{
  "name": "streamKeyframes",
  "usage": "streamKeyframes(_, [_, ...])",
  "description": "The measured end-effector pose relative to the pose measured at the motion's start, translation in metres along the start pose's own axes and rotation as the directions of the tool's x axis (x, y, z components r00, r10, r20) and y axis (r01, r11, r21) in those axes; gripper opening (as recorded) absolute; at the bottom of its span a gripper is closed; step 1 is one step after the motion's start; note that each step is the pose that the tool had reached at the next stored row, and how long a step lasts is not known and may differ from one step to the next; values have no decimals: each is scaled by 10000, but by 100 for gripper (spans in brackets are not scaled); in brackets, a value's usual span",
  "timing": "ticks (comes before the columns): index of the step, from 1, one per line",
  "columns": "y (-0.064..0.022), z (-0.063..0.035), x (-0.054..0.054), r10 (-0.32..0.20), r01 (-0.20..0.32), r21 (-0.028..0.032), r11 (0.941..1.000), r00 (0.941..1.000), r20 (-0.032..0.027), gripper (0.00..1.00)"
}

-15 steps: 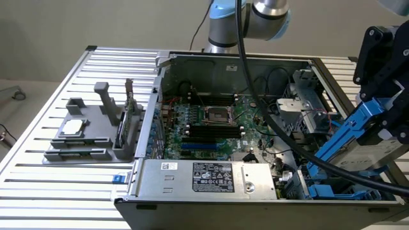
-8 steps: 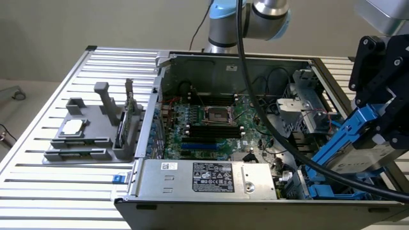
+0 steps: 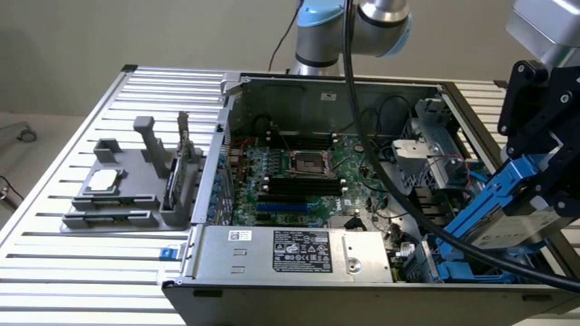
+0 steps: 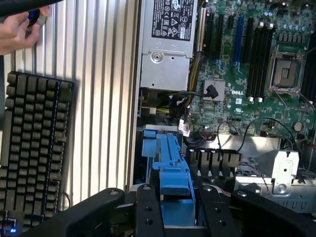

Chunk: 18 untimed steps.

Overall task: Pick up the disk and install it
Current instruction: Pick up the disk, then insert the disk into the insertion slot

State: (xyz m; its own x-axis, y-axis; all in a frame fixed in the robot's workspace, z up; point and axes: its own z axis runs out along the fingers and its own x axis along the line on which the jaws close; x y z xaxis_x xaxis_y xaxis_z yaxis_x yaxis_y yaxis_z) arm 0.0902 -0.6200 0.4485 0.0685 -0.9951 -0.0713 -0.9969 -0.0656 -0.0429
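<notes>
Blue plastic framed the flat rectangular silver-grey metal disk (image 3: 507,225), and the black two-fingered gripper (image 3: 542,189) was clamped on it, one finger against each long side of the carrier, as the wrist view made plain; the disk hung tilted, clear of any surface, above the drive bay (image 3: 446,263) at the near corner of the open grey computer case (image 3: 299,302) on the exterior view's right; other blue rails sat in that bay beneath it. Seen from the wrist, the carrier's end (image 4: 174,170) pointed towards the bay, with the green motherboard (image 4: 256,64) and the large silver power-supply box with its black label (image 4: 165,54) beyond; a black keyboard (image 4: 34,148) lay on the slatted aluminium desk (image 3: 81,275) beside the case, and a person's hand (image 4: 17,30) rested at the desk's far edge. The step in hand looked like bringing the disk to its slot; doing it well would probably mean squaring the tilted carrier with the bay's rails before any push, since a skewed entry could jam plastic against metal; the thick black cable (image 3: 348,81) trailing from the arm across the case passed just beside the disk and seemed the likeliest snag, as did the loose wires near the bay; a firm, centred grip appeared wise, because the smooth carrier might slip sideways under insertion force.
</notes>
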Motion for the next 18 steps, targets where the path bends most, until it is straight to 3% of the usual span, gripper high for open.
streamKeyframes(12, [-9, 71, -3, 28, -28, -1, 10000, 10000, 1, 33])
streamKeyframes(18, [-19, 86, -10, 180, -180, -31, 9998, 9998, -4, 33])
